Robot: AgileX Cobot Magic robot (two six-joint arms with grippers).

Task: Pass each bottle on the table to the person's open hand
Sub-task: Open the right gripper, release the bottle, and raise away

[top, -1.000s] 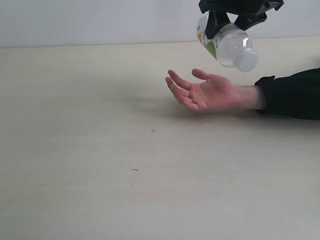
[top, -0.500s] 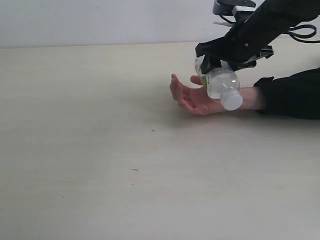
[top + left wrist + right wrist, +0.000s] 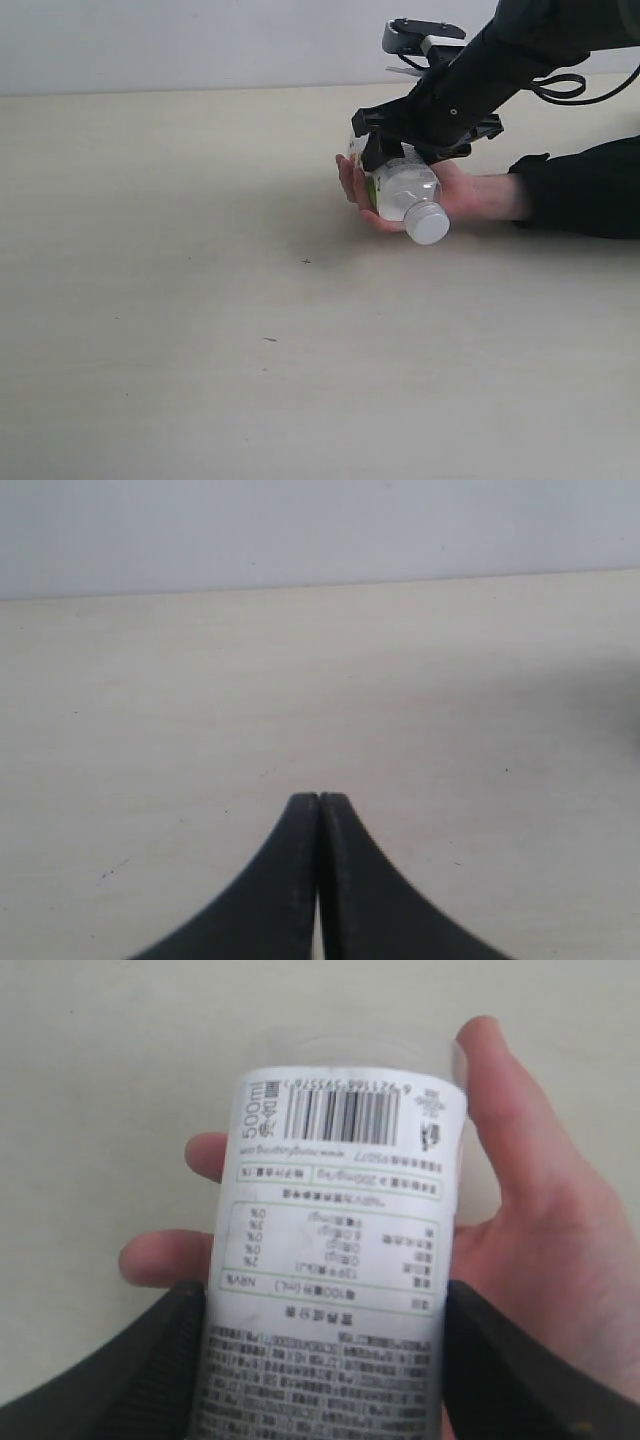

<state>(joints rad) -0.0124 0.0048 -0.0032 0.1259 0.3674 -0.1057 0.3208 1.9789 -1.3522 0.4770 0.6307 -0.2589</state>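
Note:
A clear bottle (image 3: 402, 190) with a white-green label and white cap lies sideways over the person's open hand (image 3: 462, 192) on the table (image 3: 200, 300). My right gripper (image 3: 412, 150) is shut on its body from above. In the right wrist view the black fingers (image 3: 160, 1360) clamp both sides of the labelled bottle (image 3: 340, 1260), with the hand (image 3: 560, 1240) under it. My left gripper (image 3: 319, 802) is shut on nothing, well above bare table (image 3: 300, 680), and does not show in the exterior view. No other bottle is in view.
The person's black sleeve (image 3: 585, 188) lies along the table's right side. A pale wall (image 3: 200, 40) runs behind the far table edge. A few tiny dark specks (image 3: 306, 261) dot the surface.
My right gripper has come down and leftward with the bottle, from above the hand into the palm. The hand's fingers have curled slightly under the bottle.

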